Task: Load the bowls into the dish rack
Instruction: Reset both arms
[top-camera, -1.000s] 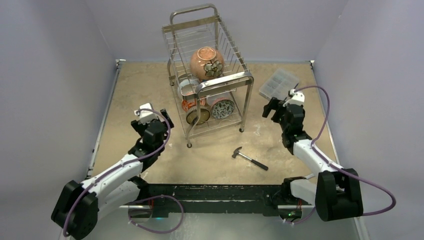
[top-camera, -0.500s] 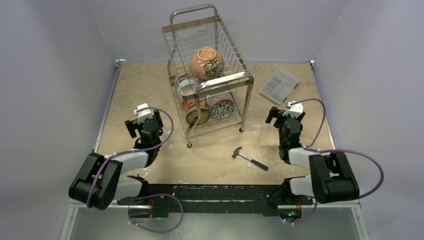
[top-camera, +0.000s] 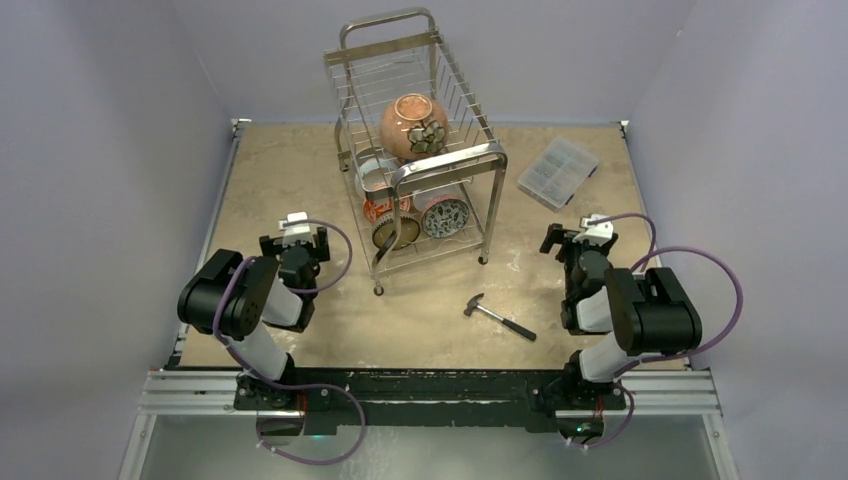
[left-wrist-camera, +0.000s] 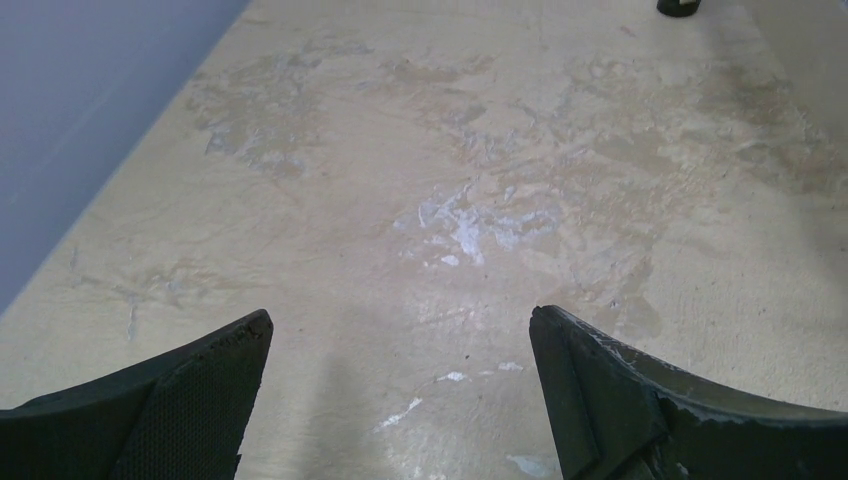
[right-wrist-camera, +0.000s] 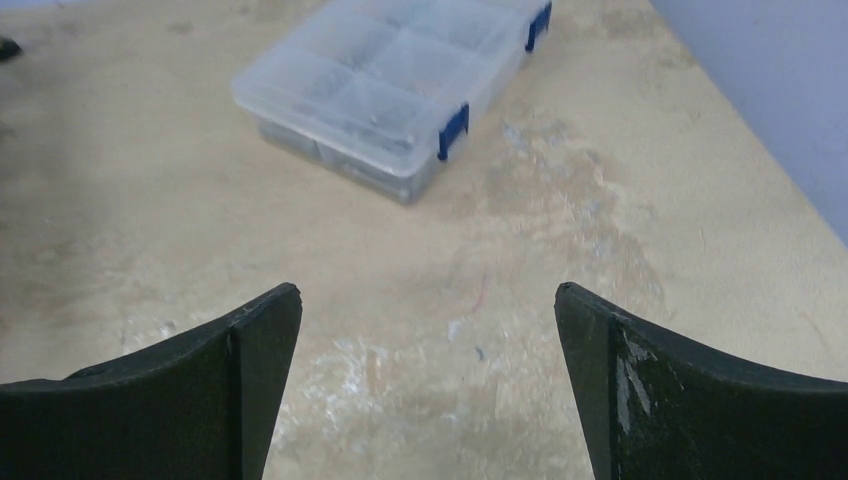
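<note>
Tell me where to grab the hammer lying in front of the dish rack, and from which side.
Grip the hammer on its slim handle, about mid-length, coming straight down with the jaws closing across it. It lies flat on the table, and the straight handle offers parallel sides that the head does not. The open right gripper looks nearer.

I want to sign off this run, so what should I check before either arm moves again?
1. Left jaws open and empty: ok.
2. Right jaws open and empty: ok.
3. Copper-brown bowl on dish rack upper tier: ok.
4. Smaller bowls on lower tier: ok.
5. No bowl loose on table: ok.
6. Hammer lying apart from the rack: ok.
</note>
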